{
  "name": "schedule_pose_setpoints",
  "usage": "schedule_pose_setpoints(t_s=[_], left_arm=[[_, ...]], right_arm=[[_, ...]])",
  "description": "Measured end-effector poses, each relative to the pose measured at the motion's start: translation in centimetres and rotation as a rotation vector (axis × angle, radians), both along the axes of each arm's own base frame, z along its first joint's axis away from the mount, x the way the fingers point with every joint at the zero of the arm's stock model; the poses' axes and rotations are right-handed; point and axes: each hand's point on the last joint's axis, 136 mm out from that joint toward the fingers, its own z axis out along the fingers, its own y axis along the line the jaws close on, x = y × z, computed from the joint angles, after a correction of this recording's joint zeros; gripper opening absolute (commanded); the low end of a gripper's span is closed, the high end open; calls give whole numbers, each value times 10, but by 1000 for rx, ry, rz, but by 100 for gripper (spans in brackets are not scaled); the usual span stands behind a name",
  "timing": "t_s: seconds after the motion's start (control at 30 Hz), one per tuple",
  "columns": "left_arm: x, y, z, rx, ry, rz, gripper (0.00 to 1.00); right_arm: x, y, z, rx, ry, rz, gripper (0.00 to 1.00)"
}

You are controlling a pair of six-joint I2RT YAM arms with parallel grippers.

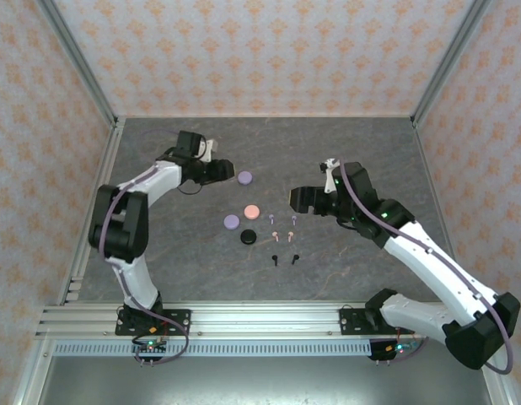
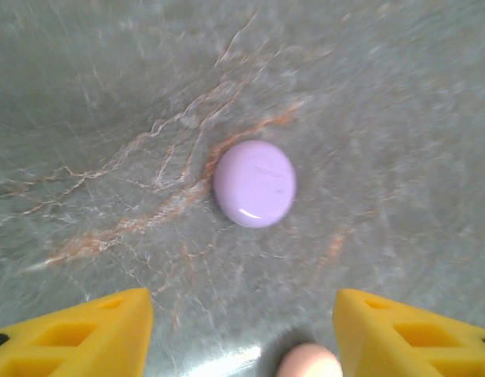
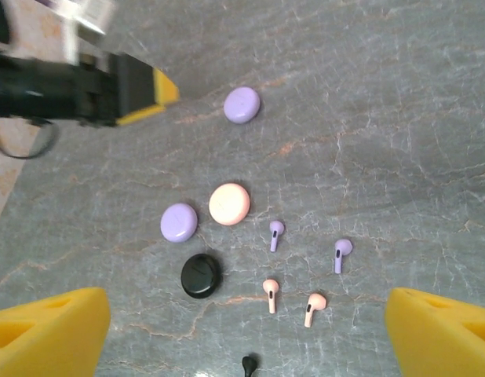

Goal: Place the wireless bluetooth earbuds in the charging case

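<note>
Right wrist view is showing two lilac earbuds (image 3: 276, 234) lying loose mid-table, tiny and stemmed, with two pink earbuds (image 3: 270, 292) nearer. Just right of them the right gripper (image 1: 300, 201) is hovering, fingers spread, empty. Far left, the left gripper (image 1: 224, 171) is hanging with fingers parted, empty, beside a lilac case (image 2: 254, 183); a pink case (image 3: 229, 203) is sitting just left of the earbuds.

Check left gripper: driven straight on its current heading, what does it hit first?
Likely the lilac disc, centred ahead of the open left gripper; depth is unclear, so the table could come first.
</note>
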Motion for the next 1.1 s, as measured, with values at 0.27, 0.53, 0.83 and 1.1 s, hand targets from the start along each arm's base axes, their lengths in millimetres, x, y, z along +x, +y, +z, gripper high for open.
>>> schedule_pose_setpoints(t_s=[0.27,0.53,0.83,1.1], left_arm=[[-36,29,74,13,-223,114,73],[-84,77,119,81,-384,308,85],[-132,121,157,189,-498,488,92],[-160,142,166,253,-518,569,94]], right_arm=[[5,46,-43,-107,114,94,83],[16,125,-81,-239,176,249,79],[25,189,-135,-397,214,393,77],[37,215,-164,-500,220,453,75]])
